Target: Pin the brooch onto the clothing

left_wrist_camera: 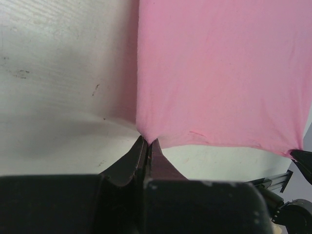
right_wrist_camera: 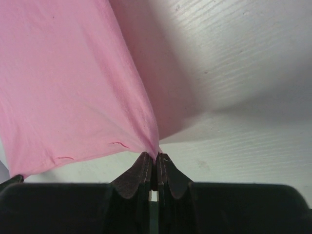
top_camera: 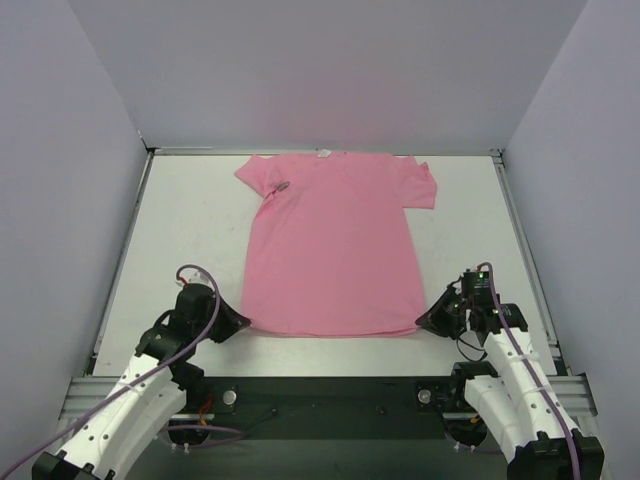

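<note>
Brooch (top_camera: 282, 186), small dark round disc, sits on clothing (top_camera: 330, 250), a pink tee, at approx 11 o'clock nr the sleeve seam. Tee lies spread on pale tabletop (top_camera: 180, 230), hem end held up off it, neck at 12. Left fingers (left_wrist_camera: 129, 165) clamped on hem corner at 7 o'clock, right fingers (right_wrist_camera: 134, 175) on corner at 5, prob. to pull hem taut & smooth. Fabric soft, thin knit; puckers into each pinch.
</note>
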Available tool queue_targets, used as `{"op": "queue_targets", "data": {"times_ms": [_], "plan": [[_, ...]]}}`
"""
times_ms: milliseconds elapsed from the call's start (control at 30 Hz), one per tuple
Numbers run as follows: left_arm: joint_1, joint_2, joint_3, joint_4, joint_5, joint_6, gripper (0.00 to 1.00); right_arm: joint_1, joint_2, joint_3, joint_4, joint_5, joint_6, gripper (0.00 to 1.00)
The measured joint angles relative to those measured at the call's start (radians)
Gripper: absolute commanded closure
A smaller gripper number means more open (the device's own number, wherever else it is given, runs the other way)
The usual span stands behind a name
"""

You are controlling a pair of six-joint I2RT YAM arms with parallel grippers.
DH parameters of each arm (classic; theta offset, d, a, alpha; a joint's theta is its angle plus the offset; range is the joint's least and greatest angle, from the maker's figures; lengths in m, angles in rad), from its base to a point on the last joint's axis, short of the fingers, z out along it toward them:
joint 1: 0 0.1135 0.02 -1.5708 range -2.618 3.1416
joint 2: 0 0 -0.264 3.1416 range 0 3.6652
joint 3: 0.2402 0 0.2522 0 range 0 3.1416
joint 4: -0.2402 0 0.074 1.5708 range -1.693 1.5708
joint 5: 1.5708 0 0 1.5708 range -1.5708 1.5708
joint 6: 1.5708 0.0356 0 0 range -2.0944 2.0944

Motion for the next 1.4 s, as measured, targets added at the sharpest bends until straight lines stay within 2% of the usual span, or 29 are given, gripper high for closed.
{"op": "queue_targets", "data": {"times_ms": [233,967,1400], "plan": [[-0.02,0.02,0.026,-0.061,-0.016,-0.016,1.0,0.001,-0.009,0.0,-0.059,0.007,-0.003,1.0],[-0.042,-0.062,0.071,-0.28,0.003,-0.049,1.0,0.021,-0.013,0.002,-0.203,0.024,-0.056,1.0],[-0.189,-0.046,0.091,-0.343,-0.005,-0.089,1.0,0.061,0.013,0.021,-0.279,0.021,-0.104,1.0]]}}
